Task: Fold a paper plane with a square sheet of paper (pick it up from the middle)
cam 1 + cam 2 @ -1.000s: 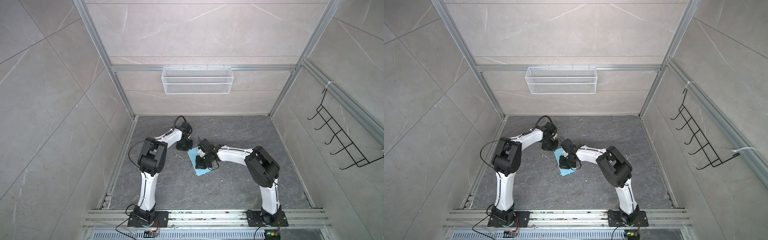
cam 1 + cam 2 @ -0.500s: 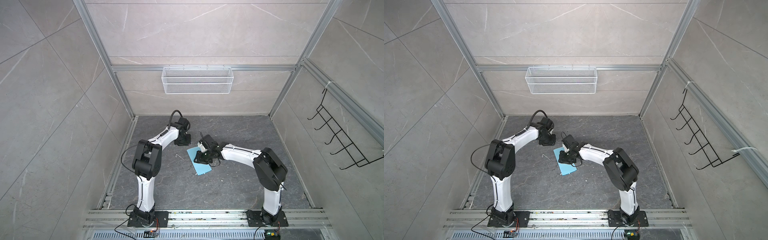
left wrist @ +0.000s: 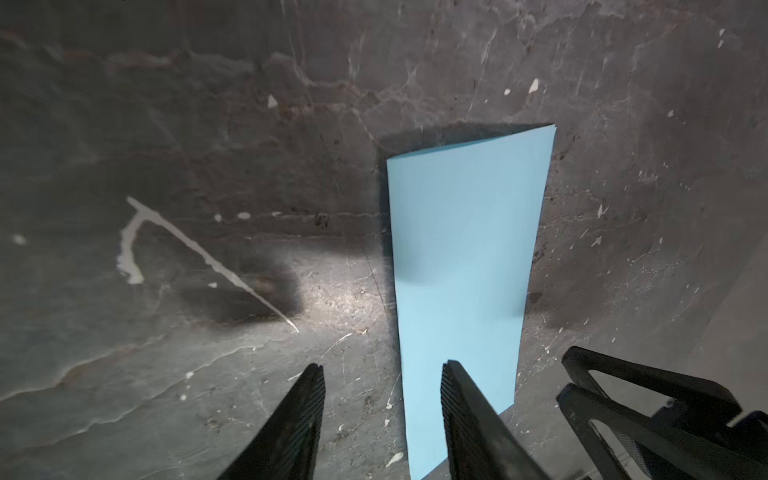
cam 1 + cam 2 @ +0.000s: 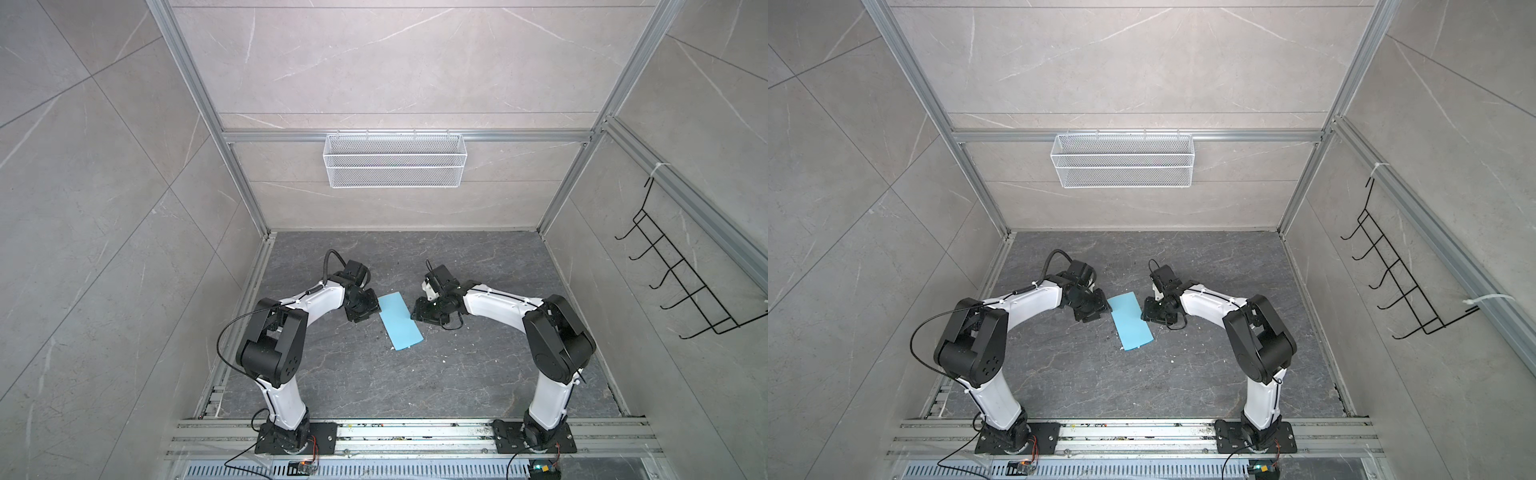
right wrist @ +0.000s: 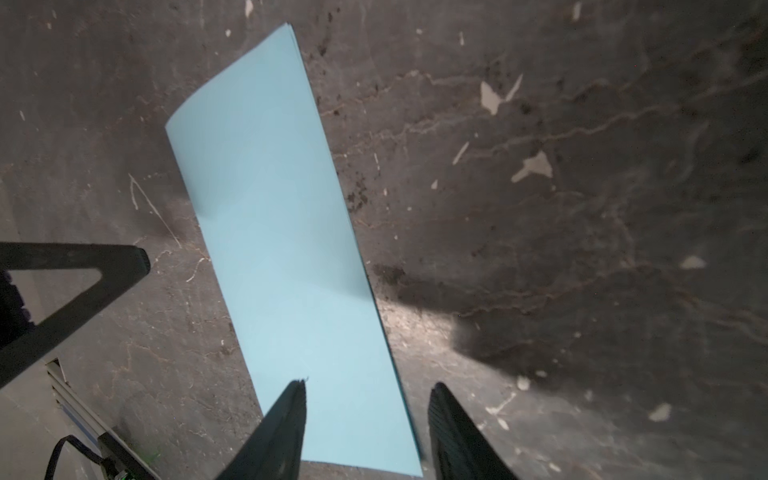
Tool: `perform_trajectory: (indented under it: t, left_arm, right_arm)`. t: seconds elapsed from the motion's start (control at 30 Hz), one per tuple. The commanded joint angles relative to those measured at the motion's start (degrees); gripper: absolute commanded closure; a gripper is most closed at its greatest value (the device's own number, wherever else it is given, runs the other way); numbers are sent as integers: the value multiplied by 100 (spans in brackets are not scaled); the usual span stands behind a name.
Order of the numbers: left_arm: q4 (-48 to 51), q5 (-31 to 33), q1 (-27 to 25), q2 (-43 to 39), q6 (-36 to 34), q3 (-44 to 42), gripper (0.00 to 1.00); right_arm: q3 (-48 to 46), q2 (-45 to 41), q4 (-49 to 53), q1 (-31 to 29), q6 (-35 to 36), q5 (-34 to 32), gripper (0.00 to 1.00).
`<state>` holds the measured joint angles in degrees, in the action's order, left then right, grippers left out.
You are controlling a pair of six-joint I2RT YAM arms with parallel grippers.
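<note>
The jaws of the left gripper [image 3: 382, 365] stand about half open with nothing between them. In the left wrist view one finger [image 3: 461, 399] overlaps the near end of the sheet of paper [image 3: 465, 249], and the other is over bare table [image 3: 208, 374]. The right gripper [image 5: 368, 384] is parted about as far and also grips nothing. One of its fingers [image 5: 286, 415] is over the paper [image 5: 282, 228], and the sheet's long right edge runs between the two fingers.

In both top views the two grippers [image 4: 370, 309] [image 4: 419, 309] sit low on either side of the sheet's far half, the left one just beside its left edge and the right one just beside its right edge. Each wrist is bent down toward the table. Each white forearm slopes back and outward to a raised black elbow. From there the lower link drops to a base on the near rail, so the two arms mirror each other.

The sheet [image 4: 400, 320] [image 4: 1130, 320] lies on the dark stone table near the middle. It is folded in half into a long light-blue strip that runs from far left to near right, and its open layers lift slightly at the far end.

A second ago both grippers were shut and crowded together with the right one over the paper, hiding part of it. Since then they have opened and drawn apart sideways, and both elbows have swung outward. The strip is now uncovered and lies in much the same place.
</note>
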<state>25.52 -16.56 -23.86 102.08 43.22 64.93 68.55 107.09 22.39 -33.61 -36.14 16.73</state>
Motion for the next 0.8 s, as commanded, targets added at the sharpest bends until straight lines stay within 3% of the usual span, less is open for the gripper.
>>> perform_trajectory:
  t: [0.0,0.47,0.6,0.77]
  left_arm:
    - [-469,-373,-22,169,312,185,50]
    - [-38,-371,-31,1058,-22,883,62]
    - [-53,-654,-31,1326,-245,1148,68]
    - [96,-886,-19,1524,-692,1575,69]
  right_arm:
    - [-82,150,222,-5,85,45,50]
    - [-540,77,117,-130,-108,370,59]
    - [-634,86,38,-249,-197,500,63]
    - [-753,22,-188,-330,-363,607,64]
